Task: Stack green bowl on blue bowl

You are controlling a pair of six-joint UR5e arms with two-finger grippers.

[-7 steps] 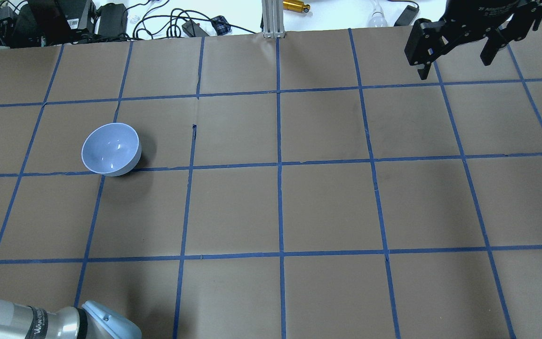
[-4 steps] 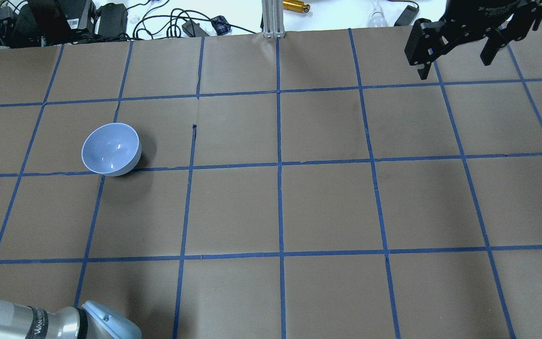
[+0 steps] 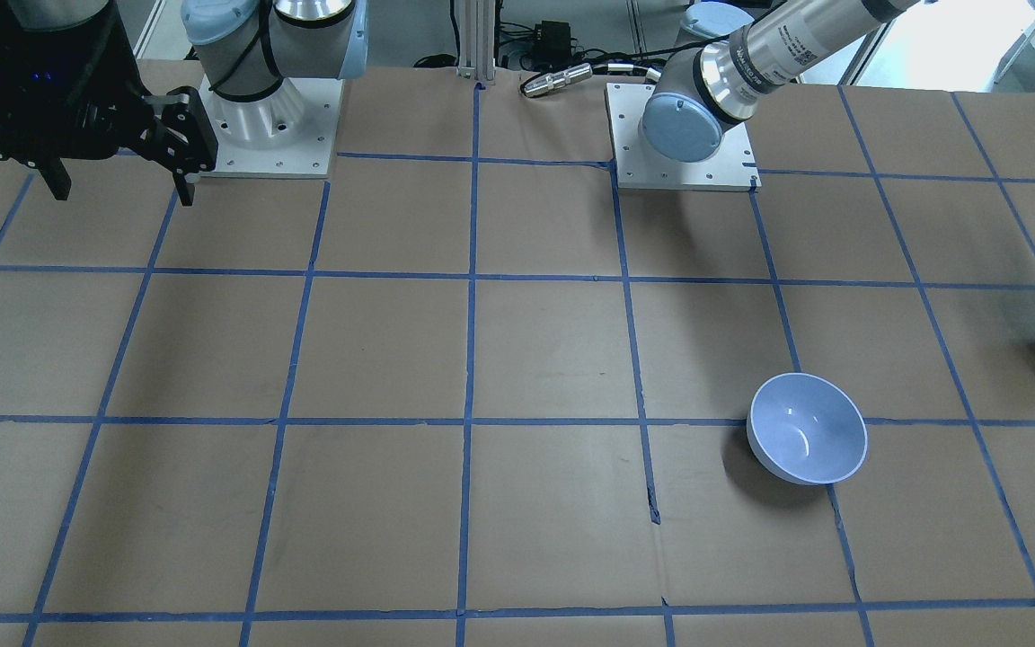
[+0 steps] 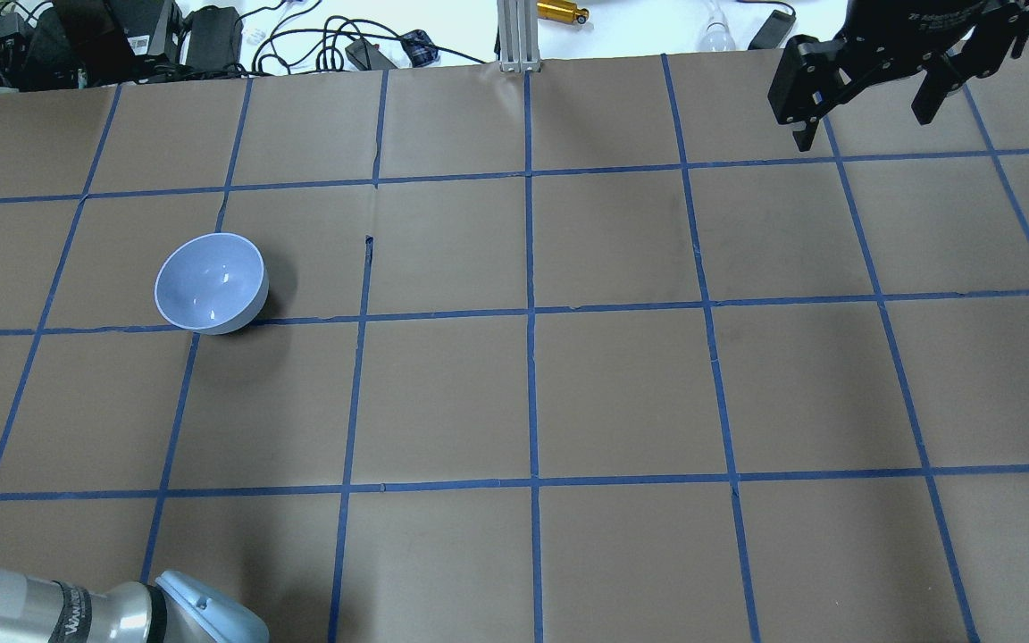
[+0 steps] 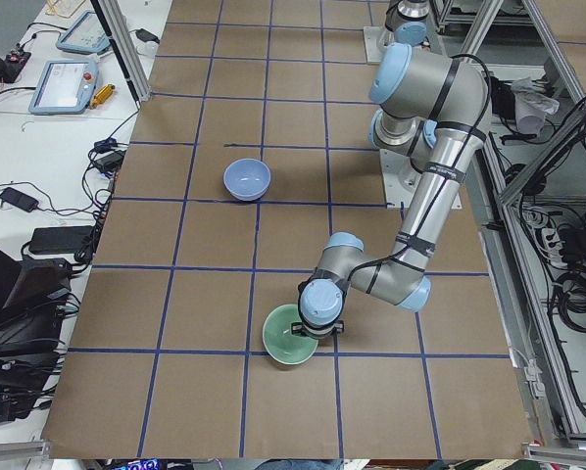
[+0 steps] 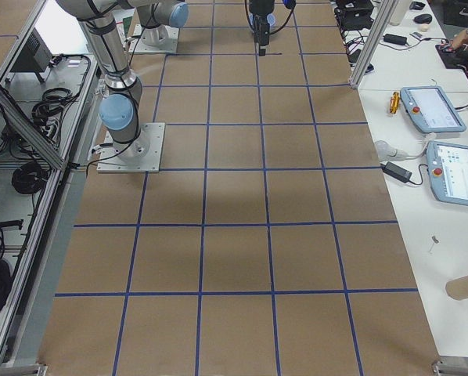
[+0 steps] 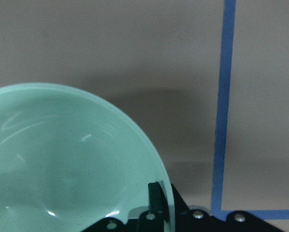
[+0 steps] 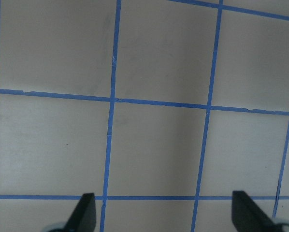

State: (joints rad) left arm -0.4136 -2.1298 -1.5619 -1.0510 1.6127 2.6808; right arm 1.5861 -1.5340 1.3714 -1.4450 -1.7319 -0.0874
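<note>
Left claw [image 7: 166,195] pinches the green bowl [image 7: 72,164] at its 4 o'clock rim, one finger inside. The round bowl stands mouth up on the counter [image 5: 205,304], at 5 o'clock from the blue bowl [image 5: 247,179] in the left-side view. Right claw [image 8: 166,212] gapes wide, empty.

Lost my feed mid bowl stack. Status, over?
Left hand at rim of green bowl, grip unconfirmed. Right hand open, away from both bowls. Green bowl unstacked, well apart from blue bowl. No obstacle seen between them.
</note>
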